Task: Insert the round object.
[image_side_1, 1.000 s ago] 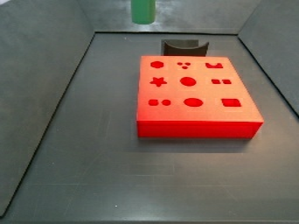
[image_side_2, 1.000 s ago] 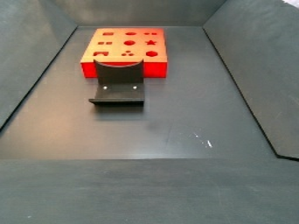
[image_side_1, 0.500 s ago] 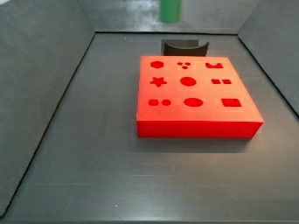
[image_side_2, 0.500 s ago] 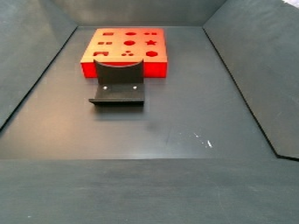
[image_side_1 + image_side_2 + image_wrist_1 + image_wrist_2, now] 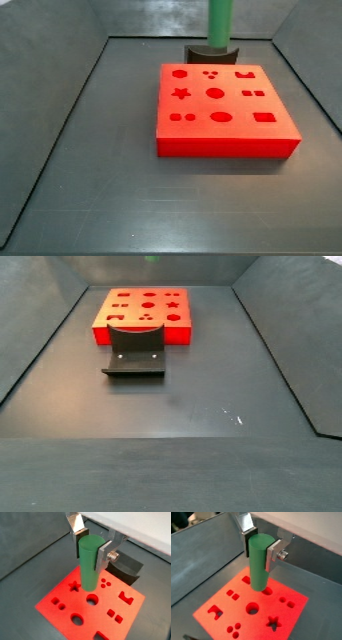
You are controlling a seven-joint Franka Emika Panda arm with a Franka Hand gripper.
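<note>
My gripper (image 5: 90, 552) is shut on the round object, a slim green cylinder (image 5: 89, 564), and holds it upright well above the red block (image 5: 63, 604). Both wrist views show the silver fingers (image 5: 274, 554) clamping its upper part. In a side view the peg (image 5: 219, 22) hangs at the top edge, over the dark grey curved holder (image 5: 211, 52); the gripper itself is out of that frame. The block (image 5: 221, 135) has a large round hole (image 5: 215, 93) near its middle, which also shows in both wrist views (image 5: 93, 600) (image 5: 252, 608).
The red block (image 5: 140, 326) lies on a dark floor (image 5: 201, 416) between sloped grey walls (image 5: 54, 110). The curved holder (image 5: 134, 356) stands against one side of the block. Other holes in the block include a star (image 5: 179, 94) and a square (image 5: 265, 117).
In the side view the green peg has moved to the right along the top edge and come lower, from left of the holder to over it. The block and holder have not moved.
</note>
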